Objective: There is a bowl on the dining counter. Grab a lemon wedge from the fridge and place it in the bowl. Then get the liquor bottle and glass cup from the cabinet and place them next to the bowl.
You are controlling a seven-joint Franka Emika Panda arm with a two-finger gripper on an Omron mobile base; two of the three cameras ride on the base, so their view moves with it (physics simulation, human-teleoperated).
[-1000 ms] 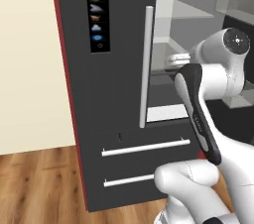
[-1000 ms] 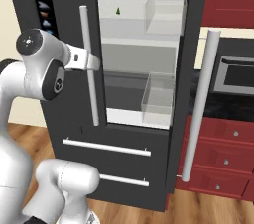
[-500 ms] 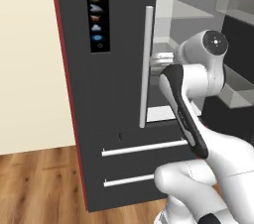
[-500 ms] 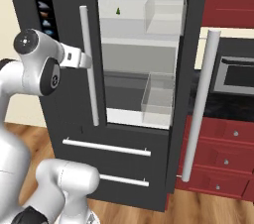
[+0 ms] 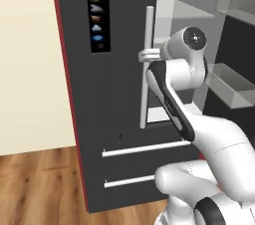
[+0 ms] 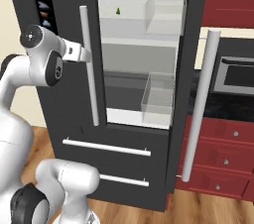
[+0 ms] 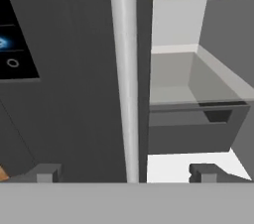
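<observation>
While your arm has moved forward and to the left over the last second, the pincer point(image 7: 126, 171) hangs with its jaws spread fully wide, one to each side of the left door's silver handle point(image 6: 89, 64), gripping nothing. The fridge point(image 6: 59, 0) stands with its right door point(image 6: 191, 69) swung open, shelves and clear bins bared. You can see the lemon wedge point(image 6: 118, 11), a tiny yellow-green speck, resting on the upper shelf point(image 6: 124, 17), well apart from the pincer; the hand view catches its edge beside the door. With the wedge exposed, the fetching step looks ready to begin: you would likely need to steer past the handle and reach up into the compartment.
</observation>
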